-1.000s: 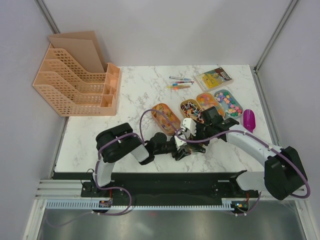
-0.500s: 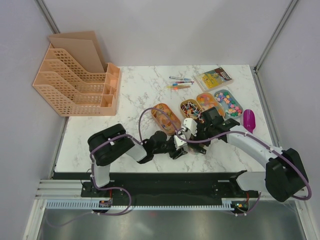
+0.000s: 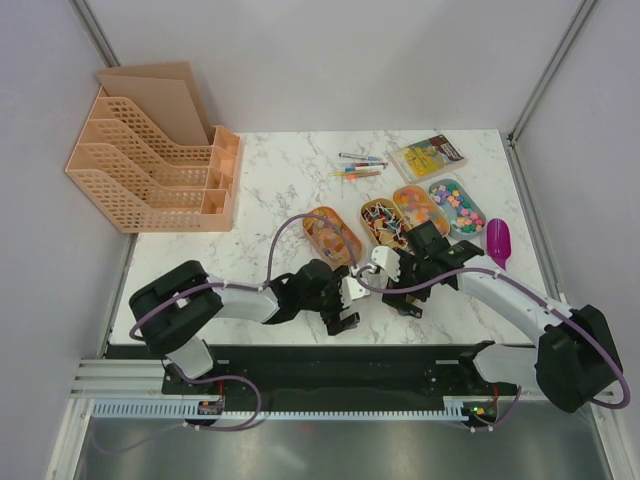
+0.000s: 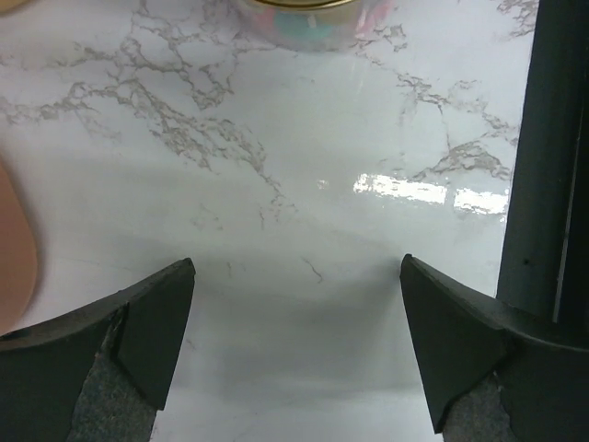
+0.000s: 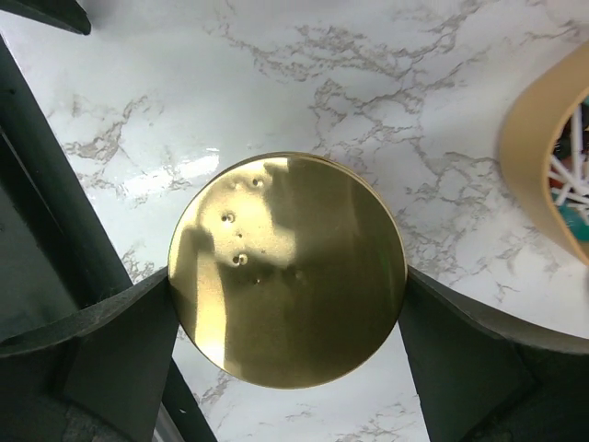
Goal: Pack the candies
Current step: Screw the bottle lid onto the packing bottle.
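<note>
Four oval trays hold the candies: orange-yellow gummies [image 3: 331, 233], dark, white and red wrapped ones [image 3: 382, 220], orange mixed bits [image 3: 419, 205] and pastel pieces [image 3: 457, 205]. My right gripper [image 3: 386, 270] is open around a small round jar with a gold lid [image 5: 287, 269], one finger on each side of it, just above the marble. The jar's rim and pastel contents show at the top of the left wrist view [image 4: 304, 11]. My left gripper [image 3: 345, 306] is open and empty [image 4: 296, 276] over bare marble, left of the jar.
A purple scoop [image 3: 497, 241] lies right of the trays. Thin coloured pens [image 3: 360, 166] and a yellow packet [image 3: 428, 157] lie at the back. A peach file organiser [image 3: 150, 170] stands at the back left. The wrapped-candy tray's rim [image 5: 543, 147] is close to the jar.
My left gripper has drawn back left and toward the near edge, away from the jar and the right gripper. The right gripper is open around the jar and has barely shifted.
</note>
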Action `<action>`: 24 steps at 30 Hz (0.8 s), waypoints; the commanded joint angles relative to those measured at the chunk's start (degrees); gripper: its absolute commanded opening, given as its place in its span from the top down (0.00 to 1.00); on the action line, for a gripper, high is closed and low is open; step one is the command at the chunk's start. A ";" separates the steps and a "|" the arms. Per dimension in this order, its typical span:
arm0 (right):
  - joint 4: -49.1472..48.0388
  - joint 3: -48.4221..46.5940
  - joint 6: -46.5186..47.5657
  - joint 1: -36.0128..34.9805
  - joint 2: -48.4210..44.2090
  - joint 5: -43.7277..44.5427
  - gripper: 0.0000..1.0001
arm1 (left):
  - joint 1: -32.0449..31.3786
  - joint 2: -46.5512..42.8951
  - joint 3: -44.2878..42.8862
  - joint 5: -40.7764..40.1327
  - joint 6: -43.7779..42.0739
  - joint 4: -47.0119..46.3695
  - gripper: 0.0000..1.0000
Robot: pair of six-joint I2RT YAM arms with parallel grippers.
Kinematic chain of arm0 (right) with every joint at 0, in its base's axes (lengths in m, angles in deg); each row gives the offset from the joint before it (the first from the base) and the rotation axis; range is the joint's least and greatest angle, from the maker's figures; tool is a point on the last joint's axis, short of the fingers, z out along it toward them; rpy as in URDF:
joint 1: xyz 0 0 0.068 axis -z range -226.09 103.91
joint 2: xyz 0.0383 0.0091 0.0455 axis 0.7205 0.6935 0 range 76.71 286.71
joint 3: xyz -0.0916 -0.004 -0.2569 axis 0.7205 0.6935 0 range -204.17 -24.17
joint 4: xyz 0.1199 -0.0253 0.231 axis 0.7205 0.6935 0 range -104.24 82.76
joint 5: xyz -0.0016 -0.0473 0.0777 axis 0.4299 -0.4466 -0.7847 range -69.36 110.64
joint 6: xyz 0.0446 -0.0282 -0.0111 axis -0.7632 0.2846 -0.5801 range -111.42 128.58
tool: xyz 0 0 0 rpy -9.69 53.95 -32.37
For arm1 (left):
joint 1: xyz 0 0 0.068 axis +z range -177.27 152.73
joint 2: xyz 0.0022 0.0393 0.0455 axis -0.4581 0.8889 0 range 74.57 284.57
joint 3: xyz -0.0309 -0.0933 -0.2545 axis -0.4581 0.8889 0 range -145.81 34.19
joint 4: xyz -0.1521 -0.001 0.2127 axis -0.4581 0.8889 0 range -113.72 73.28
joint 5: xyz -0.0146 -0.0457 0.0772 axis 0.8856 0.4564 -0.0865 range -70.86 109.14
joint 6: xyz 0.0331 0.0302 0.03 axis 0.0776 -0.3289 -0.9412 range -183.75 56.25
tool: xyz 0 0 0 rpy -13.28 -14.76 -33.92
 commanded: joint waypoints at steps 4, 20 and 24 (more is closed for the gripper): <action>2.53 -6.63 1.85 -0.23 -3.08 -3.33 0.02 | 0.89 -3.97 -5.61 -2.53 -2.33 12.05 0.00; -4.58 -1.71 3.96 -0.15 3.59 -6.94 0.02 | 7.57 -3.89 -19.04 2.81 3.46 17.68 0.16; -5.46 -0.92 3.96 -0.23 4.30 -7.90 0.02 | 8.28 -1.34 -23.98 10.20 12.58 19.09 0.97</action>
